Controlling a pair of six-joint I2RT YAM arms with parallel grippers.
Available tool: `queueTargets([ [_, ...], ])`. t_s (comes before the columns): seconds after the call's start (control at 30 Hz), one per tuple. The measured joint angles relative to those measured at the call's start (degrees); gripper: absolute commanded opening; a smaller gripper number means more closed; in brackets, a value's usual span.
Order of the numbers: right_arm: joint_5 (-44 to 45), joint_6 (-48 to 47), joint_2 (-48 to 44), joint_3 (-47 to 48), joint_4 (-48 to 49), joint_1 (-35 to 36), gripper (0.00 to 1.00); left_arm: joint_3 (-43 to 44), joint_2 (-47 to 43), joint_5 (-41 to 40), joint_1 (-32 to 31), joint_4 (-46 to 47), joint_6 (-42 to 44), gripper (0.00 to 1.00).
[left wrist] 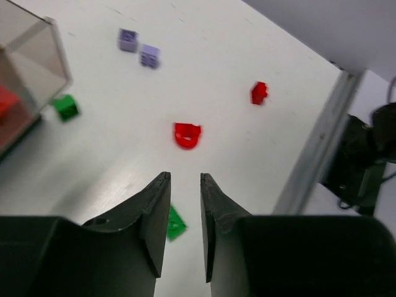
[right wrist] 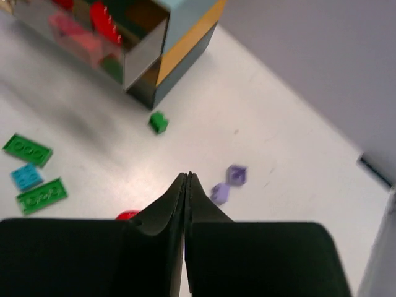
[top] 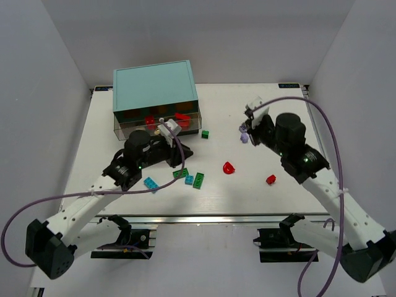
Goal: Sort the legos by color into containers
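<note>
Spotter: Legos (top: 198, 180) lie scattered on your worktop (top: 247, 198). Green and cyan ones are near your left arm, red ones in the middle, lavender ones by your right arm.

Reader: Where should they go?

Spotter: Into the drawer (top: 158, 121) that juts from the front of the teal cabinet (top: 154, 86). Red pieces already sit inside it, so it looks set out to take your reds.

Reader: And your left tool?

Spotter: Your left tool (left wrist: 184, 176) hangs above the worktop, its jaws a narrow slit apart with nothing between them. A red curved piece (left wrist: 187, 135) lies ahead of the tips, apart from them and roughly in line with the slit. That aim suggests it is your next pick, though you would likely need to spread wider first. A green brick (left wrist: 174, 223) peeks out beneath one finger.

Reader: And your right tool?

Spotter: Your right tool (right wrist: 187, 175) is pressed fully closed and holds nothing. Two lavender pieces (right wrist: 236, 174) lie just ahead of its tips, slightly to the right, not touching. Which drawer takes lavender, you cannot tell from these views.
</note>
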Motion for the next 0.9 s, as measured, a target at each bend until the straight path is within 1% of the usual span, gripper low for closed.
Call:
queueTargets([
  [0.03,-1.0,1.6,-2.3,-3.7,-0.1,-1.4,0.05,0.6,1.8,0.6,-1.1,0.0,-1.0,0.44],
  [0.07,-2.5,3.0,-4.2,-7.3,0.0,-3.0,0.12,1.0,3.2,0.8,-2.3,0.0,-1.8,0.49],
  [0.1,-4.6,4.5,-6.0,-11.3,0.0,-4.8,0.31,1.5,4.5,0.7,-3.8,-0.2,-2.8,0.54],
  [0.13,-5.1,5.4,-7.6,-14.6,-0.5,-6.3,0.37,2.1,5.6,0.5,-5.1,-0.2,-3.5,0.54],
  [0.17,-6.3,6.4,-8.8,-17.3,-1.1,-8.5,0.43,3.2,6.9,-0.6,-7.3,-0.8,-4.7,0.56],
  [0.23,-8.5,8.4,-10.7,-20.8,-2.0,-12.1,0.55,6.2,10.7,-2.9,-11.3,-1.4,-6.7,0.57],
  [0.27,-9.5,9.3,-11.3,-21.7,-1.9,-13.5,0.58,7.8,12.8,-4.4,-13.4,-1.6,-8.0,0.59],
  [0.33,-12.0,10.7,-12.2,-23.3,-0.3,-16.2,0.65,10.4,17.4,-8.6,-17.2,-2.3,-10.7,0.61],
  [0.4,-12.7,11.8,-12.2,-24.0,0.1,-18.3,0.66,12.9,22.3,-13.7,-20.5,-4.4,-14.3,0.64],
  [0.43,-12.7,12.2,-12.1,-24.0,0.2,-19.1,0.66,13.9,24.4,-16.1,-21.7,-5.6,-15.9,0.72],
  [0.47,-12.4,12.7,-12.1,-24.0,0.3,-19.9,0.66,15.0,26.7,-18.6,-22.8,-7.2,-17.8,0.72],
  [0.5,-12.2,13.1,-12.4,-24.1,0.3,-20.5,0.66,15.9,28.9,-20.7,-23.7,-8.4,-19.6,0.74],
  [0.53,-12.0,13.5,-13.0,-24.3,0.6,-21.2,0.64,16.9,31.2,-22.8,-24.3,-9.6,-21.5,0.79],
  [0.57,-11.7,13.7,-13.8,-24.5,0.7,-21.6,0.64,17.7,33.1,-24.5,-24.7,-10.7,-23.1,0.79],
  [0.63,-11.2,14.0,-15.9,-25.0,0.8,-22.4,0.64,19.7,37.2,-28.0,-25.4,-12.7,-26.4,0.89],
  [0.77,-11.2,14.6,-17.7,-25.0,1.4,-23.7,0.63,26.2,44.7,-33.5,-26.0,-17.0,-31.8,0.94],
  [0.9,-11.1,15.0,-18.8,-25.1,1.5,-24.6,0.63,34.9,51.2,-37.6,-26.0,-21.4,-35.7,0.95],
])
